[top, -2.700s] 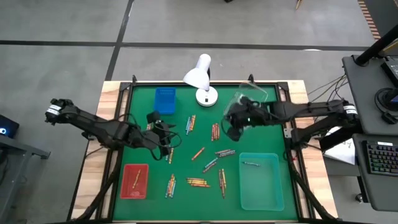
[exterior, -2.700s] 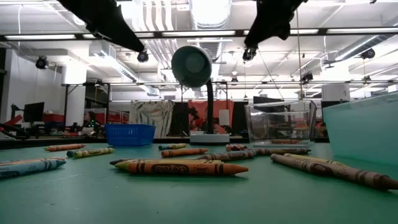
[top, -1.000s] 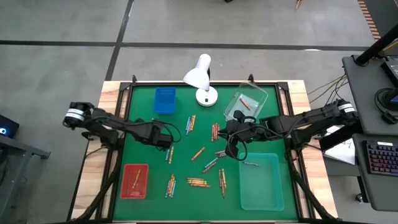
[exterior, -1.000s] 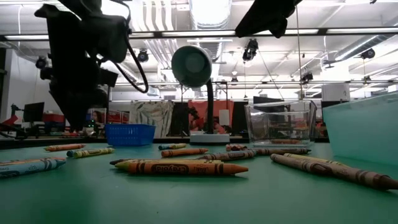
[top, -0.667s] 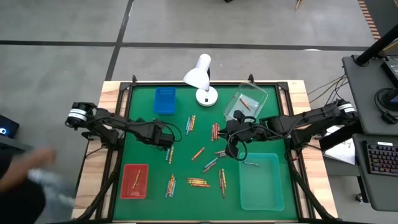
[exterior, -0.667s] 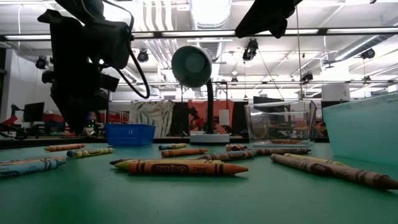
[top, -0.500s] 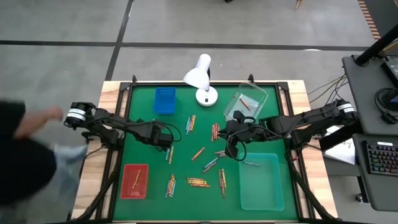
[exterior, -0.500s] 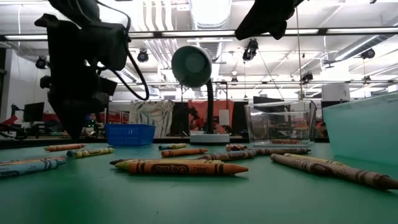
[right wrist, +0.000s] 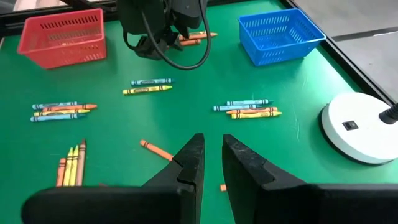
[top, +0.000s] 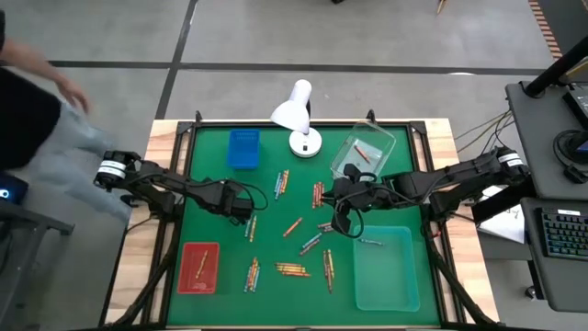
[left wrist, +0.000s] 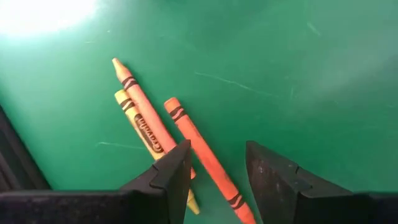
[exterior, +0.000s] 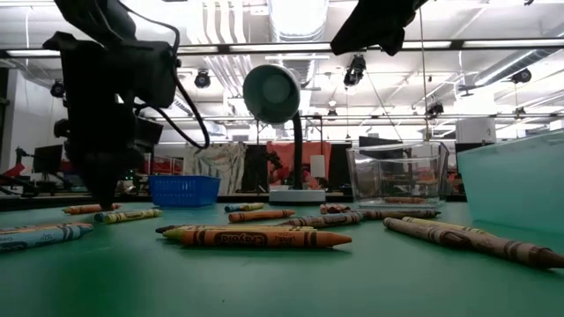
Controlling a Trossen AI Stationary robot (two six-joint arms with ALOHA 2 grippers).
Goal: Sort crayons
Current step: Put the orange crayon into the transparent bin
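Left end effector [left wrist: 214,165] spread, straddling orange crayon [left wrist: 202,151] lying lengthwise through the gap; right end effector [right wrist: 210,155] nearly closed, empty, farther off.

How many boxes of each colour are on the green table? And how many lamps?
Blue basket: 1
Red basket: 1
Clear box: 1
Teal box: 1
White lamp: 1
Total: 5
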